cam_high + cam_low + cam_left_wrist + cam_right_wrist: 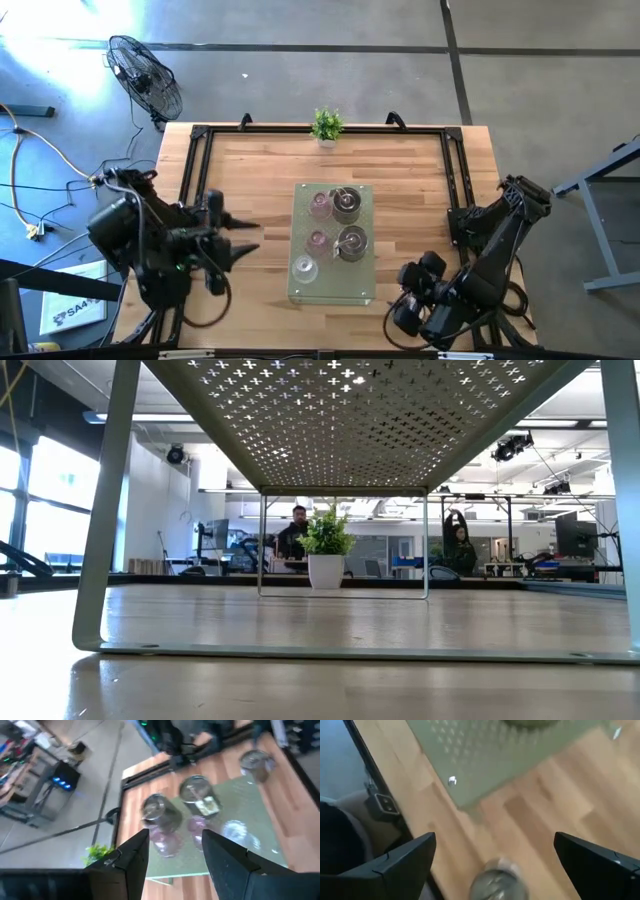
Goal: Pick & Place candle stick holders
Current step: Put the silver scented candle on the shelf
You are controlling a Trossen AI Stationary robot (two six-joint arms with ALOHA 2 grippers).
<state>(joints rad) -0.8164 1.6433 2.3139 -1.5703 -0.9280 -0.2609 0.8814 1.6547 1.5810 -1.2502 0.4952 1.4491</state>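
Observation:
A pale green perforated stand (333, 285) stands at the table's middle. On it are two pinkish glass holders (320, 205) (318, 241), two silvery metal holders (346, 203) (351, 242) and a clear glass holder (304, 267). My left gripper (250, 237) is open and empty, to the left of the stand, and points at it (175, 855). My right gripper (418, 275) is open near the stand's near right corner. A further silvery holder (495, 882) stands on the wood between its spread fingers (495, 857), apart from both. This holder also shows in the left wrist view (255, 762).
A small green potted plant (326, 126) stands at the table's far edge, also in the low view (326, 550). A black frame (195, 170) runs along the table's left, far and right sides. People sit in the room beyond (298, 530).

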